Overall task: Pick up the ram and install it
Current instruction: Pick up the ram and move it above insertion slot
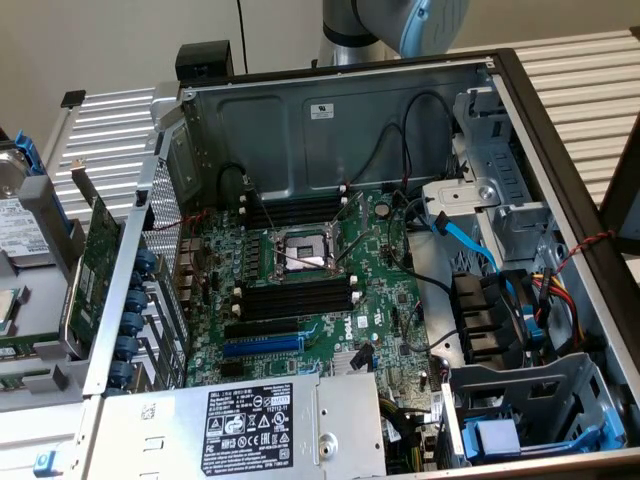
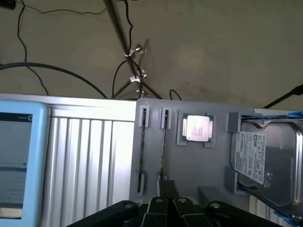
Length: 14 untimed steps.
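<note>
Pincer (image 2: 168, 190): fingertips pressed together, gripping nothing, hanging over the grey tray (image 2: 218, 170).
Ram (image 2: 164, 149): on edge in the tray's clips, nearest the pincer tips; second thin stick (image 2: 143, 151) alongside, apart.
Tray neighbours: processor chip (image 2: 197, 128) beside the sticks, hard drive (image 2: 267, 161) past it.
Exterior view: open computer case (image 1: 330, 120), motherboard (image 1: 375, 300), black slots (image 1: 300, 298) with open room above; arm (image 1: 400, 20) behind the case's far wall.
Surface: ribbed metal counter (image 2: 90, 156), blue-framed screen (image 2: 16, 161); floor (image 2: 213, 47) with cables (image 2: 57, 70).

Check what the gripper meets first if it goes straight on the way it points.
Probably the ram standing on edge in the grey tray, directly ahead of the shut gripper; depth is unclear.
</note>
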Available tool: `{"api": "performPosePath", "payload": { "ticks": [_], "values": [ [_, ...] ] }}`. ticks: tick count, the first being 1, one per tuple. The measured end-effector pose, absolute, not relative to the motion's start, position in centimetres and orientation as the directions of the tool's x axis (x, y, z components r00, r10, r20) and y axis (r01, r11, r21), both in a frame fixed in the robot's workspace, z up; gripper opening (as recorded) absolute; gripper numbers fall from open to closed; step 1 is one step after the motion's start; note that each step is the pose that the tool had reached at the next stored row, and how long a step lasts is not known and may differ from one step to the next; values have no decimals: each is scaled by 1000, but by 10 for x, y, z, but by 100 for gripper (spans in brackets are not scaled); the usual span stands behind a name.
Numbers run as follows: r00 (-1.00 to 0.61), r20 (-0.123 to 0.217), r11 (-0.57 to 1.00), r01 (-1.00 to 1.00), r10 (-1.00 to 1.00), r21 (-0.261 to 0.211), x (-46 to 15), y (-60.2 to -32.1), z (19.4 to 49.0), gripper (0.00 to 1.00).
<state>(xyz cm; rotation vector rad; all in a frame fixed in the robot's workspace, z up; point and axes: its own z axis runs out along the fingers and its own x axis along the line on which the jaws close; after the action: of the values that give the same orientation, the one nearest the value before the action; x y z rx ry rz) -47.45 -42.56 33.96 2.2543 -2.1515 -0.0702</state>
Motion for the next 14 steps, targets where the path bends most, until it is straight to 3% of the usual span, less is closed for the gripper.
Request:
{"api": "performPosePath", "payload": {
  "ticks": [14],
  "values": [
    [48, -17, -49, -998, -999, 48, -474, -433, 314, 11]
  ]
}}
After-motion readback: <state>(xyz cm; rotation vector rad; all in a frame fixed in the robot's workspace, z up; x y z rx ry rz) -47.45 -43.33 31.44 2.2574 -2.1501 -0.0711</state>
